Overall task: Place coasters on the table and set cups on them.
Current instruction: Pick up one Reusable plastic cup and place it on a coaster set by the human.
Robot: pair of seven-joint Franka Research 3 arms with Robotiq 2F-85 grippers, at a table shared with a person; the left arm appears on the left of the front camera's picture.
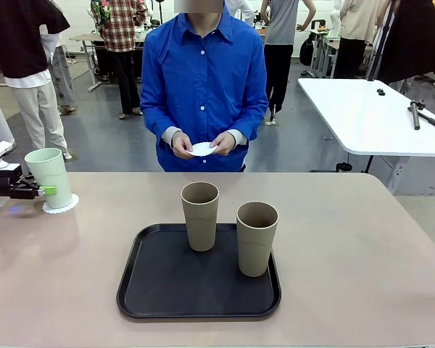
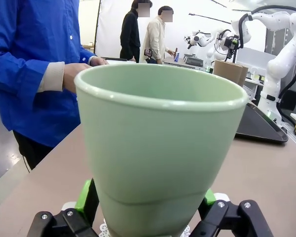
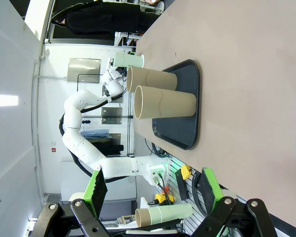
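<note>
A: left gripper (image 2: 147,198)?
B: Jaws spread, straddling the mint cup (image 1: 49,176) low down; contact unclear. Cup stands on a coaster (image 1: 62,205), far left of the table (image 1: 362,254).
A: right gripper (image 3: 152,180)?
B: Spread, empty. Both tan cups (image 1: 201,216) upright in the black tray (image 1: 134,275), centre near. Person at far side holds a second coaster (image 1: 202,149).

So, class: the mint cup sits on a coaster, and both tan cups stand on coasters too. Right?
No. The front view shows both tan cups standing in the black tray; the mint cup does sit on a coaster.
</note>
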